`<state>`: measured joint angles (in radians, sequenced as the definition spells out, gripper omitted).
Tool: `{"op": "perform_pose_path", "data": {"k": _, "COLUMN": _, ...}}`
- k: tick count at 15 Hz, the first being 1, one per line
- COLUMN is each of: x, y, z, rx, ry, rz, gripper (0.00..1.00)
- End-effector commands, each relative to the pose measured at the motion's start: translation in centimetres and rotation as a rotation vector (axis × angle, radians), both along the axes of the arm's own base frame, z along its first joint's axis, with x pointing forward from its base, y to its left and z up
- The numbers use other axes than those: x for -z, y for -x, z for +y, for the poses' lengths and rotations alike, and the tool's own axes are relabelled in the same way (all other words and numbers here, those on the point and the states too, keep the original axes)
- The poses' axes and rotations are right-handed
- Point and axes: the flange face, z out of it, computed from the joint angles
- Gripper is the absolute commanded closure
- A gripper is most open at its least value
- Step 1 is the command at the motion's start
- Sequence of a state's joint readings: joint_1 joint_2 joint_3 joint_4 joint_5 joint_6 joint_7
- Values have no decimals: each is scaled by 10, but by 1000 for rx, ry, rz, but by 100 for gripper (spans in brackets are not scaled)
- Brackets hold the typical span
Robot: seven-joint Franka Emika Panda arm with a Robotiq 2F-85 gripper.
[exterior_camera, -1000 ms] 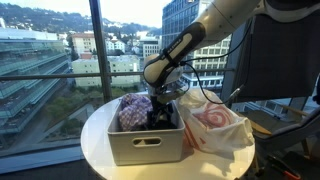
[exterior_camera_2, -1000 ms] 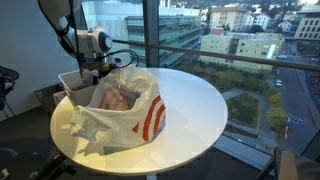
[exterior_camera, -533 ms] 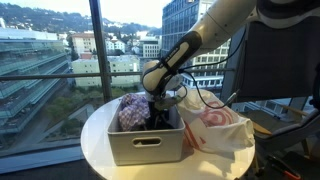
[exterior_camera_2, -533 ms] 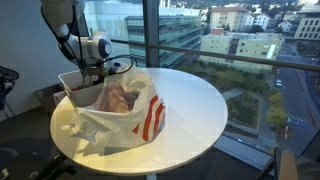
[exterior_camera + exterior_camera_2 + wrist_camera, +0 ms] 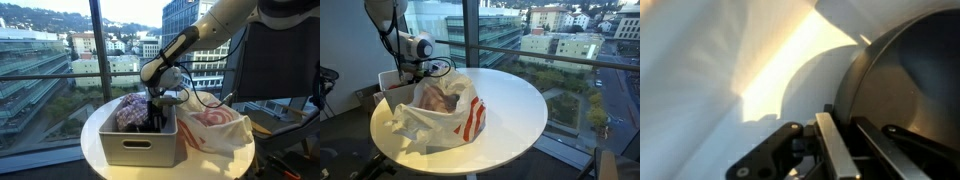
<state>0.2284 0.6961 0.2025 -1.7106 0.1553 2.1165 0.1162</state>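
We find the tool (image 5: 156,116) inside the white bin (image 5: 138,150) on the surface (image 5: 92,135), at a dark round vessel (image 5: 908,90); its jaws are nearly shut; whether they are still closing we cannot tell. Grasp step, we judge; next needs a vertical lift

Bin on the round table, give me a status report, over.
Gripper down inside bin, nearly shut; unclear if still closing. Patterned cloth beside it. Plastic bag beside bin.

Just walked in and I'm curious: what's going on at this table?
The robot arm's tool reaches down into the white bin on the round table, next to a purplish bundle of cloth. A white plastic bag with red print lies beside the bin. The tool is at a dark round vessel; whether it is still closing on it cannot be told.
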Motion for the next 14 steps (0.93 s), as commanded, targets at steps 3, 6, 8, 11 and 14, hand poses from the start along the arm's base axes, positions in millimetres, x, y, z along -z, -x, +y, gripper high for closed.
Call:
{"op": "perform_pose_path", "data": {"k": 3, "x": -32, "y": -4, "z": -14, "rx": 42, "ry": -124, "rz": 207, "gripper": 96}}
{"op": "perform_pose_path", "data": {"k": 6, "x": -56, "y": -9, "z": -23, "rx": 82, "ry": -131, "rz": 221, "gripper": 96}}
{"op": "perform_pose_path", "data": {"k": 8, "x": -77, "y": -11, "z": -25, "rx": 88, "ry": -157, "rz": 213, "gripper": 96}}
{"op": "perform_pose_path", "data": {"k": 11, "x": -123, "y": 1, "z": -26, "rx": 85, "ry": -168, "rz": 238, "gripper": 96}}
{"op": "perform_pose_path", "data": {"k": 14, "x": -174, "y": 20, "z": -23, "rx": 87, "ry": -137, "rz": 223, "gripper": 97}}
